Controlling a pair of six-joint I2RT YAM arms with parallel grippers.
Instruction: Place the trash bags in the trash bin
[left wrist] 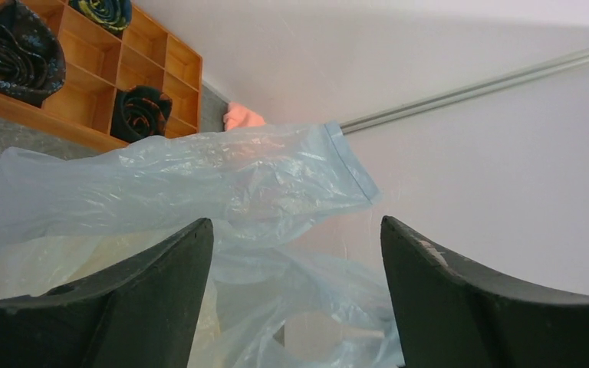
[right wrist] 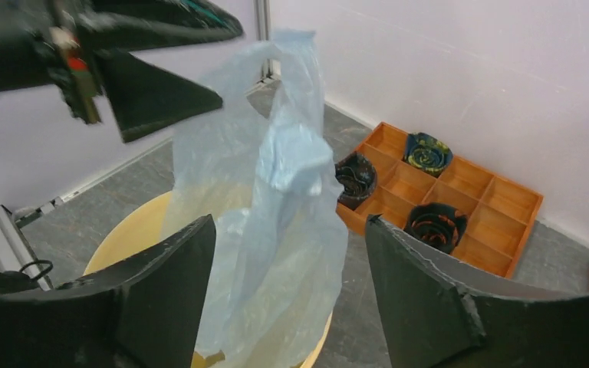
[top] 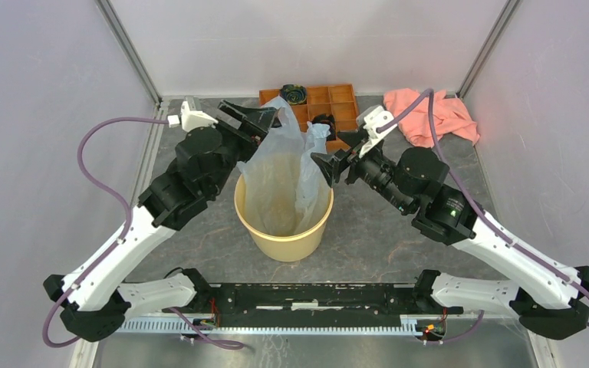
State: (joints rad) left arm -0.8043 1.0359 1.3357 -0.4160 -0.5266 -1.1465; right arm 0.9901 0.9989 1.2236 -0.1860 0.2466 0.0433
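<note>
Left gripper (left wrist: 295, 221) and right gripper (right wrist: 289, 221) gape empty. Unpressed, your springy trash bag (top: 280, 153) could flop over the trash bin (top: 284, 245) rim at 12 o'clock.

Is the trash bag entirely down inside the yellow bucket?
No: the lower part of the trash bag sits in the bucket, but its two handles stand up well above the rim.

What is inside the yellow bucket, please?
The lower part of the pale blue bag hangs inside the bucket, its top standing above the rim. It hides the bucket's bottom.
</note>
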